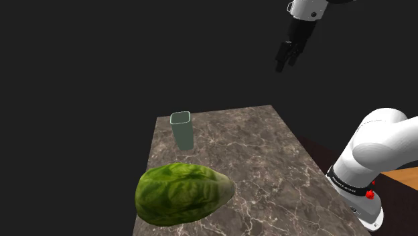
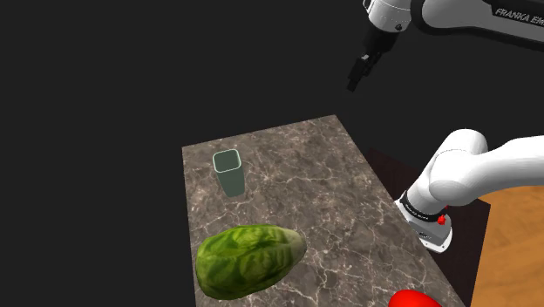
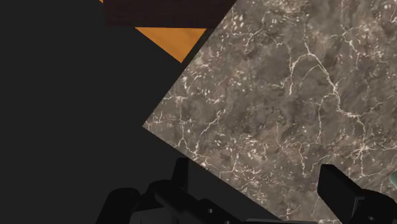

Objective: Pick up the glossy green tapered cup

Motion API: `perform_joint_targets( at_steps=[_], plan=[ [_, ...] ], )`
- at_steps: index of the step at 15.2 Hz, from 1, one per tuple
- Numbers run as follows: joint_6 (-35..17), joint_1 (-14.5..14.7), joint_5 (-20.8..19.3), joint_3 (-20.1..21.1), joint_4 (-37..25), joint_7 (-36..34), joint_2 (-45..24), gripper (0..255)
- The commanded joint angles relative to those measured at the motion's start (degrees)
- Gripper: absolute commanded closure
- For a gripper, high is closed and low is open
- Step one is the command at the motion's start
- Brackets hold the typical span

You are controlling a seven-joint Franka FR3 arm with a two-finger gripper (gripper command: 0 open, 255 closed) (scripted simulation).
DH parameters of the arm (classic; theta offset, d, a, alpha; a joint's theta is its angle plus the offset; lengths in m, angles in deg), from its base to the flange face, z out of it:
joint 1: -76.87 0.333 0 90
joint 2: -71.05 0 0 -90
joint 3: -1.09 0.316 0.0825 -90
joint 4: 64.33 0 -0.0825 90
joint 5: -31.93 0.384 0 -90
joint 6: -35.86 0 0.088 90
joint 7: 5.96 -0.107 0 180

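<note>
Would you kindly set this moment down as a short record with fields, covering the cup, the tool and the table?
surface: table with a dark, veined, stone-like top
target: pale green cup, upright, mouth open, near the table's far corner at the shoulder view's left
other item: big leafy green vegetable, nearer the camera than the cup, apart from it
arm end: tool open, empty, high above the table, far from the cup
task state: cup not yet grasped

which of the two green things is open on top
The pale green cup, standing upright with its mouth open. The other, a leafy lettuce, is a closed, rounded lump.
</note>
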State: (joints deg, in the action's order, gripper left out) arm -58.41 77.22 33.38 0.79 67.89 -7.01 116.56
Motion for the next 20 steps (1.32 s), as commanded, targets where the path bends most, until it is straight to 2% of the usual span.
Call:
perform_joint_targets(
  at_steps=[1,12,20],
  plan=[
    [0.0,0.0,0.0,0.0,0.0,0.0,0.0,0],
    [-12.0,2.8,4.7,12.7,-2.0,-13.5,-11.5,0],
    [-19.2,3.1,3.2,21.8,-8.9,-24.1,-24.2,0]
  ],
)
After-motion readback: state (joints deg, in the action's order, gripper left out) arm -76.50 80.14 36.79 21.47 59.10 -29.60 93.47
